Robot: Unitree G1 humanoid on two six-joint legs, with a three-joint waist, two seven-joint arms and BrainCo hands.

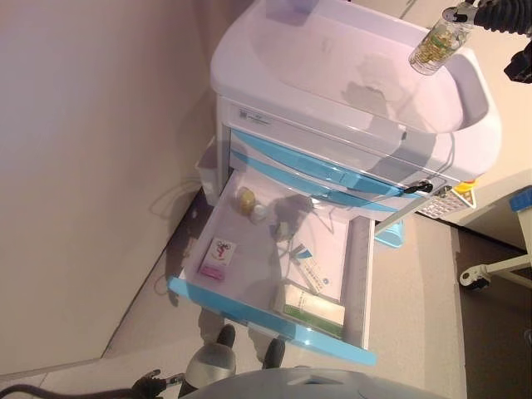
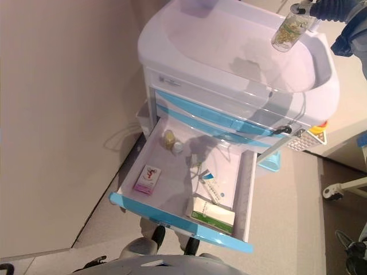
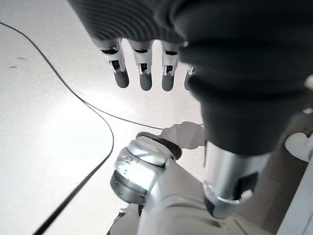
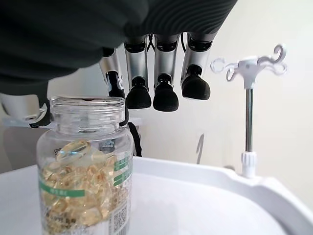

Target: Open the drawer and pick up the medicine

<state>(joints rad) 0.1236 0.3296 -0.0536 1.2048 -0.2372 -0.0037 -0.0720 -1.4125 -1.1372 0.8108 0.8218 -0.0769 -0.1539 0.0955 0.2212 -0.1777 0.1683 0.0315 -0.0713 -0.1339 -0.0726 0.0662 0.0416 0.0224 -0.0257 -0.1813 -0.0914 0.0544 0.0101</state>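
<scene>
The white and blue medical cart [image 1: 274, 125] stands with its bottom drawer [image 1: 266, 322] pulled open. My right hand [image 1: 499, 15] is at the far right above the cart's top, shut on a clear medicine bottle [image 1: 435, 43] of yellow capsules, which hangs upright over the top tray [image 1: 332, 50]. In the right wrist view the bottle [image 4: 85, 171] sits just below my fingers [image 4: 166, 93]. In the drawer lie a small yellow bottle [image 1: 246, 199], a pink packet [image 1: 218, 258] and a green and white box [image 1: 312, 307]. My left hand [image 3: 142, 63] hangs open over the floor.
A wall runs along the cart's left side. A blue and white box [image 1: 317, 274] and a small white bottle [image 1: 260, 213] also lie in the drawer. A white IV pole [image 4: 249, 98] stands behind the cart. A wheeled frame [image 1: 490, 274] is on the floor at right.
</scene>
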